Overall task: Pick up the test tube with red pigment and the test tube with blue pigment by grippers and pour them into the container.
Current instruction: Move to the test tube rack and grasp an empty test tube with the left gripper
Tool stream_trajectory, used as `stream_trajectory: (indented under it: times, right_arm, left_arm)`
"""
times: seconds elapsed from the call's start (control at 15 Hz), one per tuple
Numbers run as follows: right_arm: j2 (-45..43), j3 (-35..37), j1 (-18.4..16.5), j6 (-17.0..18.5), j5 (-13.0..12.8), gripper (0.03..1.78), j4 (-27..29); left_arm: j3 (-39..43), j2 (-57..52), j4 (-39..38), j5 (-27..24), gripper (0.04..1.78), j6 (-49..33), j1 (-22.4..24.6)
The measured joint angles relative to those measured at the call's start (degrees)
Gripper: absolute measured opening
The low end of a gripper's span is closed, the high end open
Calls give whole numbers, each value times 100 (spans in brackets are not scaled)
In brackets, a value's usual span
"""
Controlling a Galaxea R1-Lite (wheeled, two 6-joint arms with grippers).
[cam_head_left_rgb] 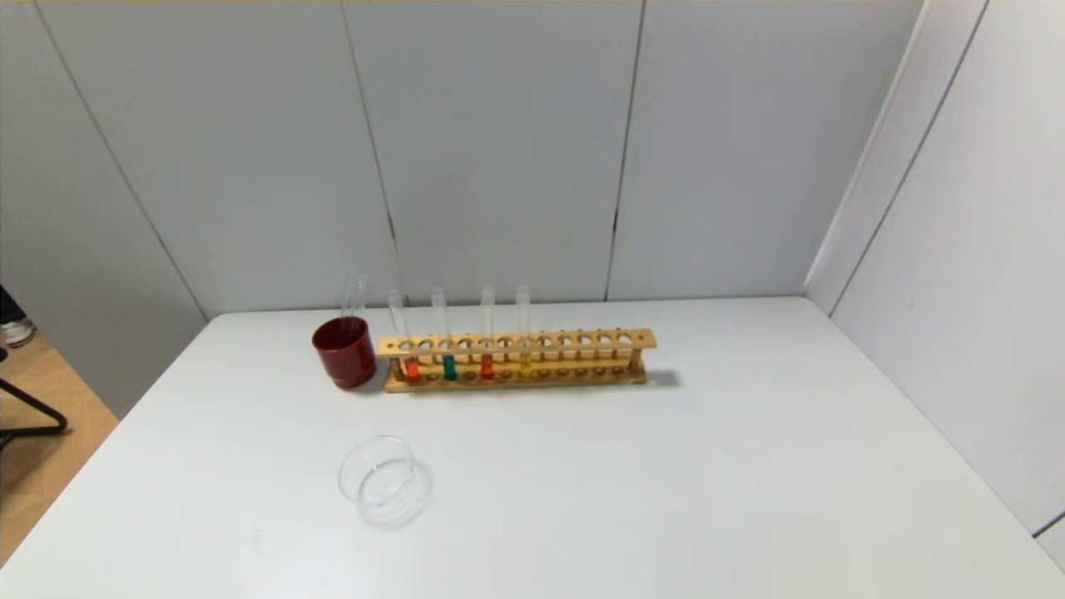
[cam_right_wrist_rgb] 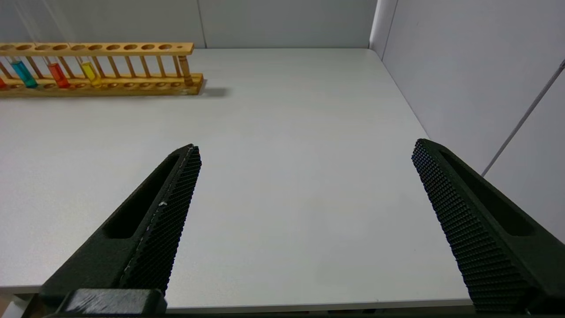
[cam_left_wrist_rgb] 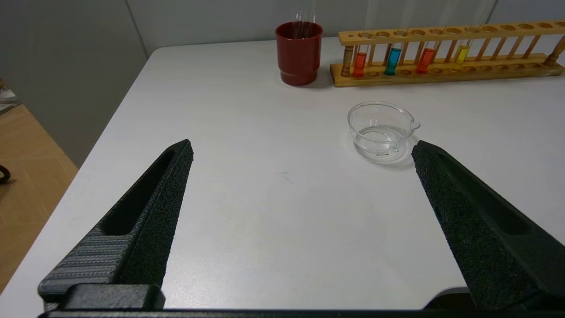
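End effectors (cam_left_wrist_rgb: 302, 148) (cam_right_wrist_rgb: 304, 148) apart, empty

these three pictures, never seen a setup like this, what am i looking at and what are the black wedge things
They are one moment seen by three cameras on a two-armed robot. The wide picture comes from its head, looking down at a white table. The other two come from cameras on its wrists, and the black wedges are each arm's own fingers: the left gripper and the right gripper, both open and holding nothing, back at the table's near edge.

On the table stands a wooden rack with four glass tubes: the red-pigment tube at its left end, then the blue-pigment tube, a darker red one and a yellow one. A dark red cup stands beside it, and a clear glass dish sits nearer the robot.
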Motion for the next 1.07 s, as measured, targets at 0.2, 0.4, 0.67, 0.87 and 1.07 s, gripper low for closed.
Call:
stream_trajectory:
  times: [0.2,0.4,0.67,0.87,1.07]
  right_arm:
    - [0,0,0,2,-2,175,0]
    - [0,0,0,5,0,175,0]
    - [0,0,0,0,0,175,0]
    - [0,0,0,2,0,175,0]
    - [0,0,0,0,0,175,0]
  left_arm:
    - [-61,2,49,-52,175,157,-2]
    - [-780,51,661,-302,175,165,-13]
    - [-2269,733,1694,-747,175,154,-20]
    - [-2992,1841,1480,-818,175,138,-22]
    - [-3418,3260,755,-914,175,84,-24]
